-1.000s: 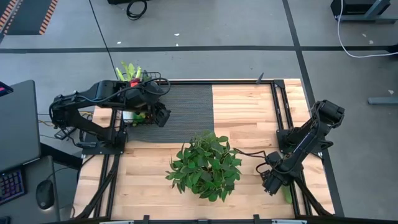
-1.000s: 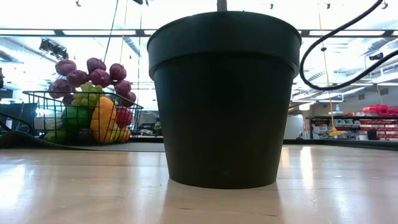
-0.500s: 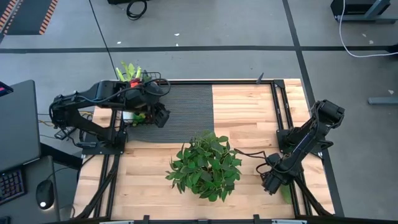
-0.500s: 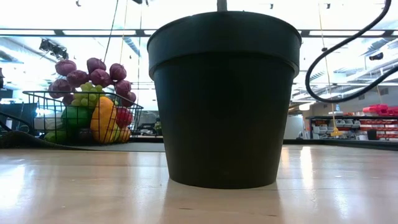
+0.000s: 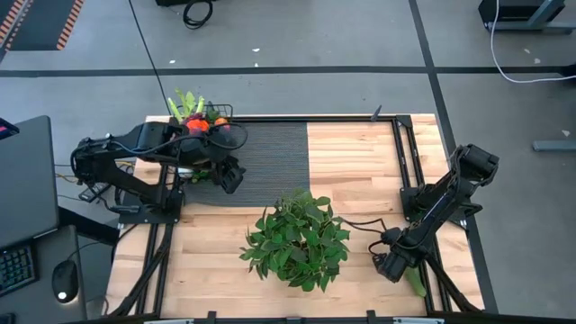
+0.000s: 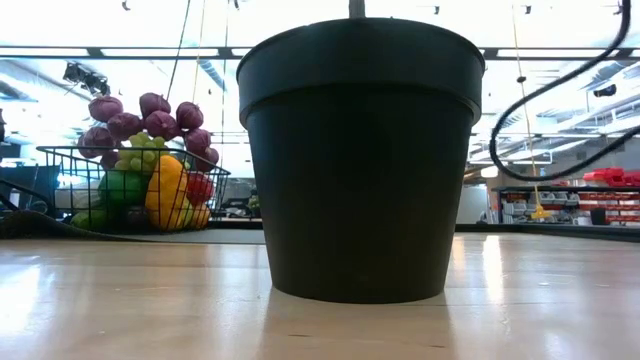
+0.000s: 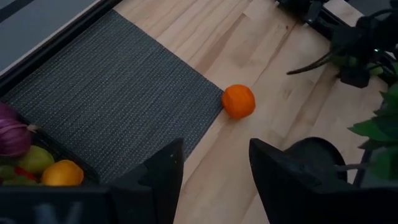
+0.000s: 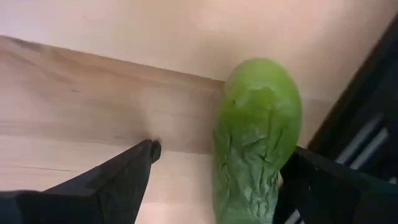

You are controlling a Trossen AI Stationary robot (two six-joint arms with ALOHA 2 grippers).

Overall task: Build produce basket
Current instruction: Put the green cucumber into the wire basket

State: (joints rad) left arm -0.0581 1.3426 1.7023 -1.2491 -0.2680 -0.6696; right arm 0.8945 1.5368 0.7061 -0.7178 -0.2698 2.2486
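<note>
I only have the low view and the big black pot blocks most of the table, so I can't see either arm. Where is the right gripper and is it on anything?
Observer: The right gripper is low at the table's near right corner, fingers open on either side of a green cucumber lying on the wood, not closed on it.
Operator: Any other produce loose on the table?
Observer: Yes, an orange sits on bare wood right at the edge of the dark ribbed mat.
Operator: And the left arm?
Observer: The left gripper hangs open and empty over the mat's edge, beside the basket, facing the orange.
</note>
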